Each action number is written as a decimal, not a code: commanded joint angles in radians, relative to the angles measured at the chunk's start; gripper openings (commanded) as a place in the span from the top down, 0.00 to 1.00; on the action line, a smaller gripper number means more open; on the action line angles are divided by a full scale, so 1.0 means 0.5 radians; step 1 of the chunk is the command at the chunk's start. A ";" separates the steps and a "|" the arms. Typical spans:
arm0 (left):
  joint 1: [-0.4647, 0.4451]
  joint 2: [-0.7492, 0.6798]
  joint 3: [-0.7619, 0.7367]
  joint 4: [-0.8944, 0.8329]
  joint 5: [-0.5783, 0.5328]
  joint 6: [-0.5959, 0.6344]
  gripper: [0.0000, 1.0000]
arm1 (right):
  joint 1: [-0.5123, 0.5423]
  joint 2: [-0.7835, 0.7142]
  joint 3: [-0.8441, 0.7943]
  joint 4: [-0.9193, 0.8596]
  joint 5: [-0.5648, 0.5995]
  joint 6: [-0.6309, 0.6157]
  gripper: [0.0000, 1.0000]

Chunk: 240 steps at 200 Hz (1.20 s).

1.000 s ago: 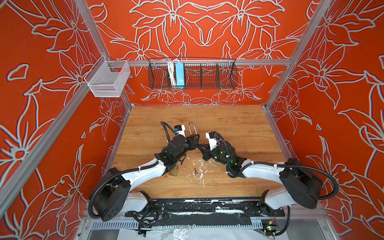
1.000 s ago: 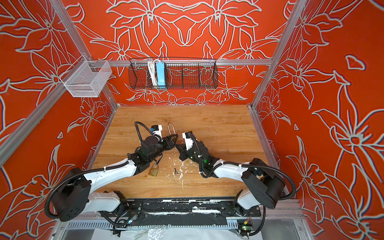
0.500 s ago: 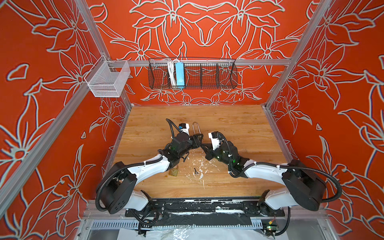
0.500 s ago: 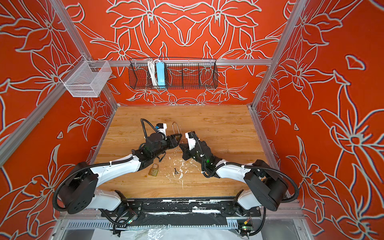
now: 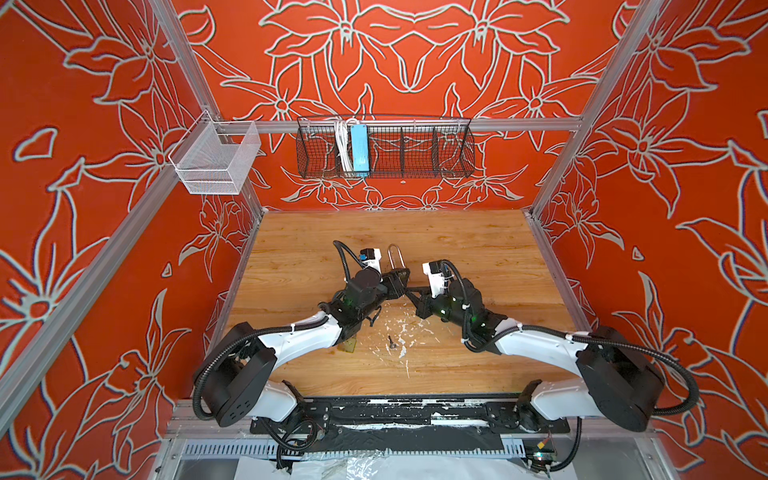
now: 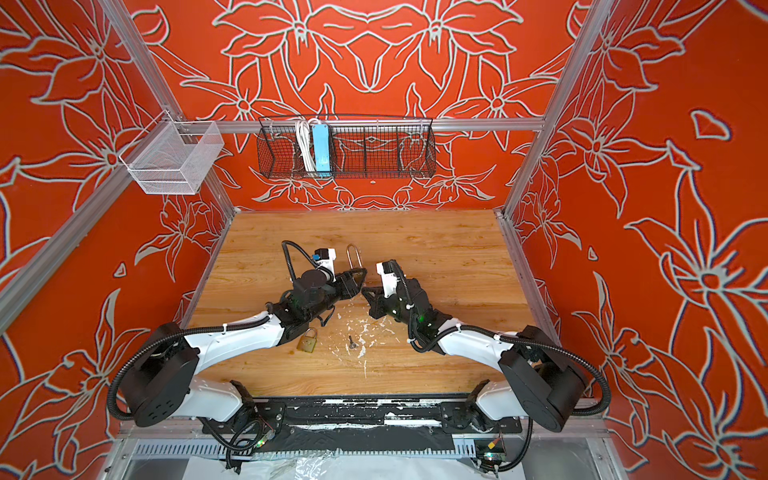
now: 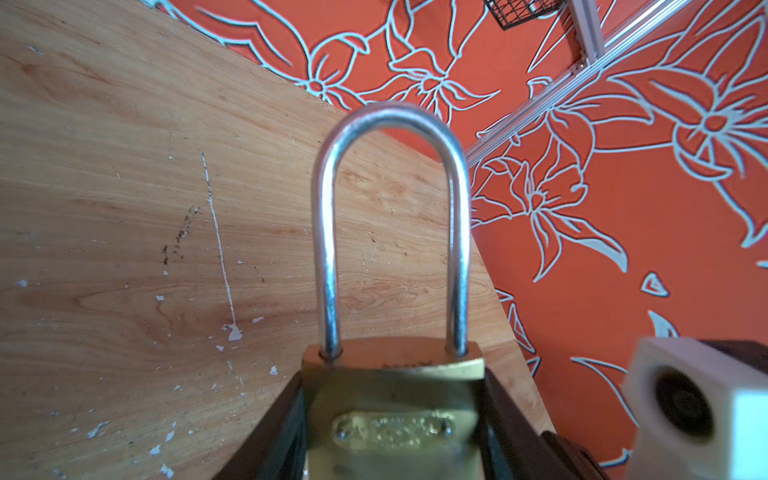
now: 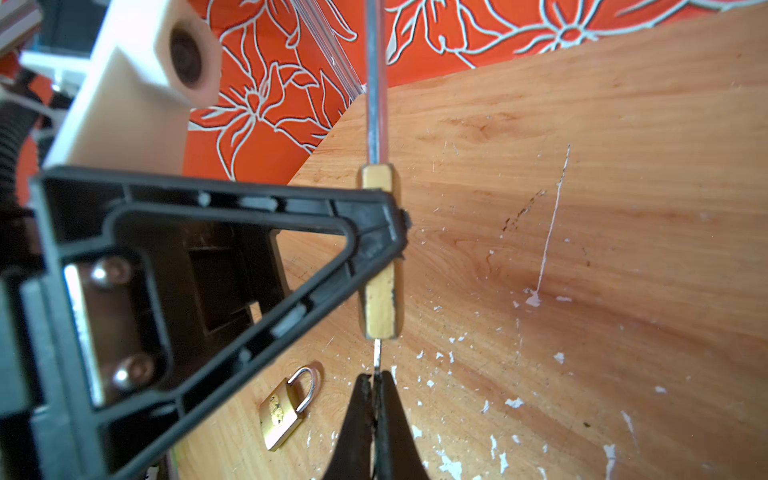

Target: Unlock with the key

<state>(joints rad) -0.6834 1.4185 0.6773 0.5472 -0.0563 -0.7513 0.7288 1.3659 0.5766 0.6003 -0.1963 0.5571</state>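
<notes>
1. Long-shackle padlock [image 7: 395,399]: brass body with a tall steel shackle, both legs seated in the body. It is held above the middle of the tabletop [image 5: 478,249], between the two arms, with the shackle pointing toward the back wall in both top views.
2. Key [image 8: 377,353]: a thin silver blade in line with the padlock's underside, its tip meeting the base of the body. How far in it sits cannot be told.
3. Left gripper [image 7: 392,415]: jaws partly spread and clamped on the two flanks of the brass body, as the left wrist view shows.
4. Right gripper [image 8: 376,378]: jaws pressed together on the key's near end, just below the padlock in the right wrist view. In a top view its tip [image 6: 365,292] sits just beside the left gripper.
5. Small padlock [image 6: 306,340]: brass, short shackle, lying flat on the tabletop near the left arm and apart from both grippers.
6. Small dark item [image 5: 391,341]: lies loose among white flecks near the front; too small to identify.
7. Black wire basket [image 5: 415,149]: hangs on the back wall and holds a blue power strip [image 5: 359,147] with a white cable.
8. White mesh basket [image 5: 216,162]: mounted at the left corner post.
</notes>
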 commanded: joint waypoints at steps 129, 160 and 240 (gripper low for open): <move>-0.146 0.111 -0.118 -0.156 0.430 0.242 1.00 | -0.092 -0.601 -0.114 0.273 0.218 0.029 1.00; -0.147 0.095 -0.164 -0.078 0.382 0.163 1.00 | -0.089 -0.618 -0.115 0.244 0.163 0.093 1.00; -0.146 0.015 -0.268 0.066 0.257 0.040 1.00 | -0.083 -0.610 -0.451 0.505 -0.040 0.075 1.00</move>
<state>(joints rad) -0.7528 1.4258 0.5865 0.6884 0.0811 -0.7670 0.7147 1.1141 0.3233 0.6224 -0.2543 0.6022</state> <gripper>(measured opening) 0.561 0.058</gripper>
